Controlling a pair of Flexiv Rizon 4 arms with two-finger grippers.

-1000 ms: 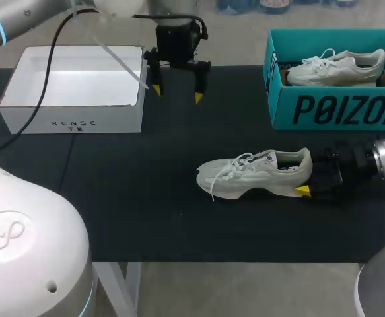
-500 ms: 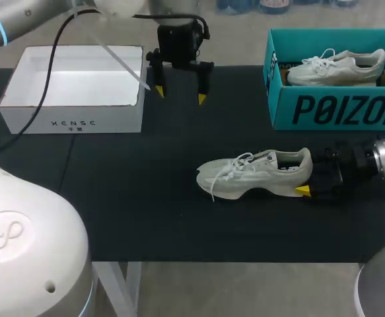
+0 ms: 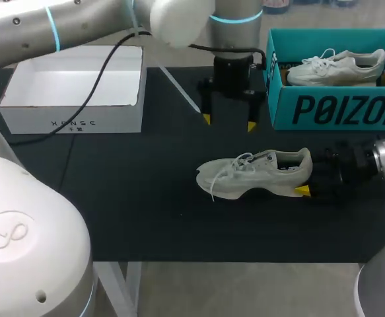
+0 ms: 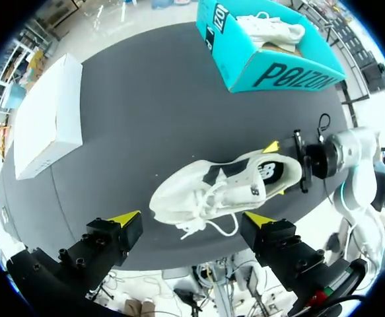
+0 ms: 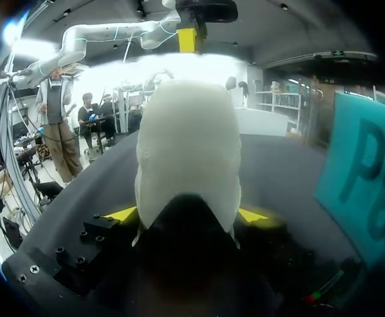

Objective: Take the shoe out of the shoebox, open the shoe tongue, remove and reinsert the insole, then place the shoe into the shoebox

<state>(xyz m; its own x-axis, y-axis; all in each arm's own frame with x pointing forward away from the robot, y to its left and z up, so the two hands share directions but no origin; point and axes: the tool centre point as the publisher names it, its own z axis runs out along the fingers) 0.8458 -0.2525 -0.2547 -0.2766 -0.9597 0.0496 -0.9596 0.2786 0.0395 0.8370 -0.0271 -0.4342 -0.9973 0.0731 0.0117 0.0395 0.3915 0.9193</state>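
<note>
Bench [image 3: 146, 198], black, carrying the following. White shoe [image 3: 255, 175] at centre right of the head view, on its sole, toe to the frame's left, laces loose, out of the box. Right claw [image 3: 309, 179], entering from the right edge, closed on the shoe's heel with one yellow tip at each side. Left claw [image 3: 228, 122] at upper centre, spread wide and holding nothing, tips pointing down above the bench just beyond the shoe. Teal shoebox [image 3: 337, 109] at upper right, open, its left end wall just beside the left claw; a second shoe [image 3: 337, 66] lies inside it. White box [image 3: 73, 115] at upper left, open, well apart from the shoe; a black cable [image 3: 98, 80] from my left arm drapes across it. The head view hides the far tip at the heel. The left wrist view shows both tips flanking the heel, the dark insole in the shoe's opening, and the laces lying between my own open fingers. The right wrist view shows only the heel close up between my own tips, the shoebox wall beside it, and one yellow tip of the left claw beyond the shoe. Against the earlier frames, the left claw has travelled from beside the white box across to the shoebox's end, just as widely open. Shoe and right claw have not shifted.
</note>
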